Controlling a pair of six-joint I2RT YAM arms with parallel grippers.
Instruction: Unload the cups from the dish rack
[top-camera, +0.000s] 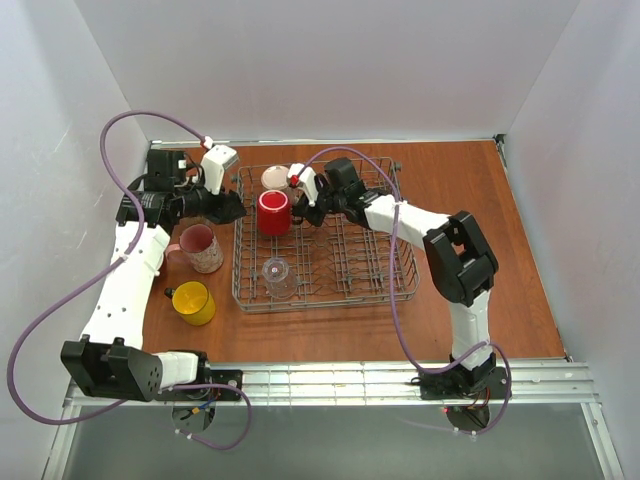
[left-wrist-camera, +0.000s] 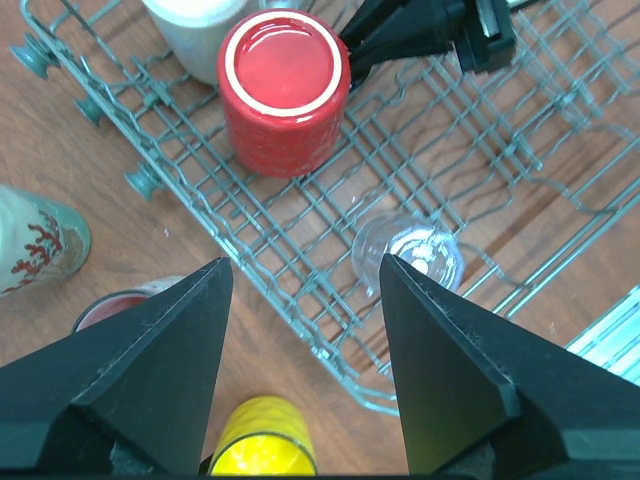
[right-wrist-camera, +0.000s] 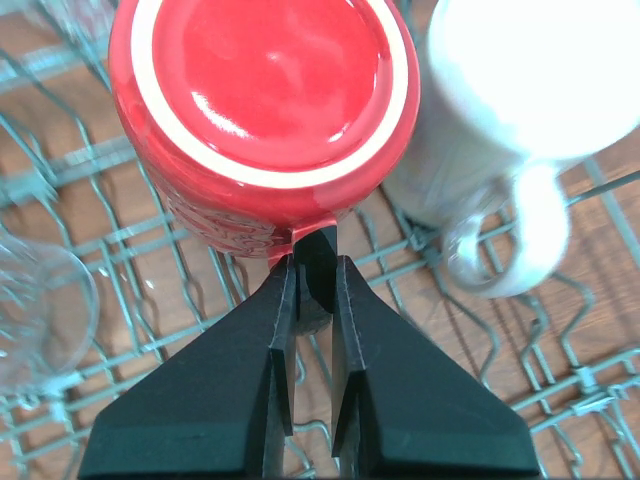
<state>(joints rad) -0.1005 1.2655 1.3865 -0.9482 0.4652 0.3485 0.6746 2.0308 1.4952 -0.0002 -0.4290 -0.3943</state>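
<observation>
The grey wire dish rack (top-camera: 400, 285) holds an upside-down red mug (top-camera: 273, 212), a cream mug (top-camera: 275, 177) behind it and a small clear glass (top-camera: 278, 277) near its front left. My right gripper (top-camera: 301, 210) is shut on the red mug's handle; the right wrist view shows the jaws (right-wrist-camera: 315, 262) pinching the handle under the red mug (right-wrist-camera: 260, 100). My left gripper (top-camera: 230, 207) is open and empty above the rack's left rim; in its wrist view (left-wrist-camera: 305, 270) it is over the rack edge, with the red mug (left-wrist-camera: 285, 85) ahead.
A pink mug (top-camera: 200, 247) and a yellow mug (top-camera: 193, 303) stand on the wooden table left of the rack. A beige mug with a red coral pattern (left-wrist-camera: 35, 245) lies at the far left. White walls enclose the table.
</observation>
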